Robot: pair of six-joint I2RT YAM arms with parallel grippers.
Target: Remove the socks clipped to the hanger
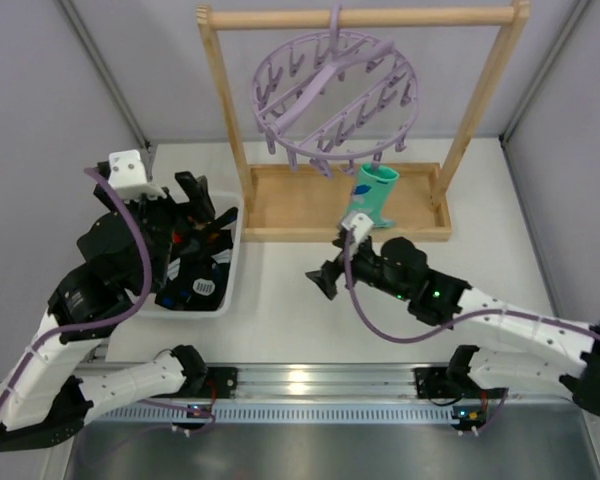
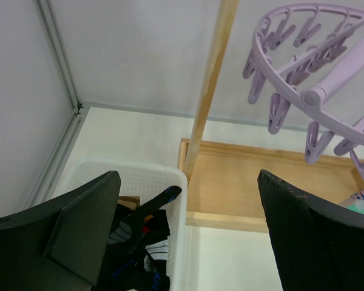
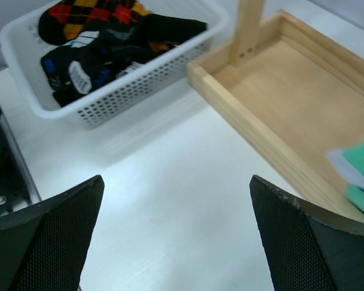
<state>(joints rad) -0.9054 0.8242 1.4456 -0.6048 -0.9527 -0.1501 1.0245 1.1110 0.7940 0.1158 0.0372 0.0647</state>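
Sock (image 1: 373, 197) by hanger (image 1: 335, 95); R gripper (image 3: 176, 182) wide

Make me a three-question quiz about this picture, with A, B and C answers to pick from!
1. Where do the dark and argyle socks lie?
A. In the white basket
B. On a chair
C. Under a blanket

2. What colour is the hanger?
A. Green
B. Lavender
C. Red

3. How is the right gripper?
A. Shut on a cup
B. Shut tight with nothing in it
C. Wide open and holding nothing

Answers:
1. A, because the right wrist view shows them piled inside the basket's walls.
2. B, because its ring, spokes and clips are all pale purple.
3. C, because its two fingers stand far apart, with only bare table between them.
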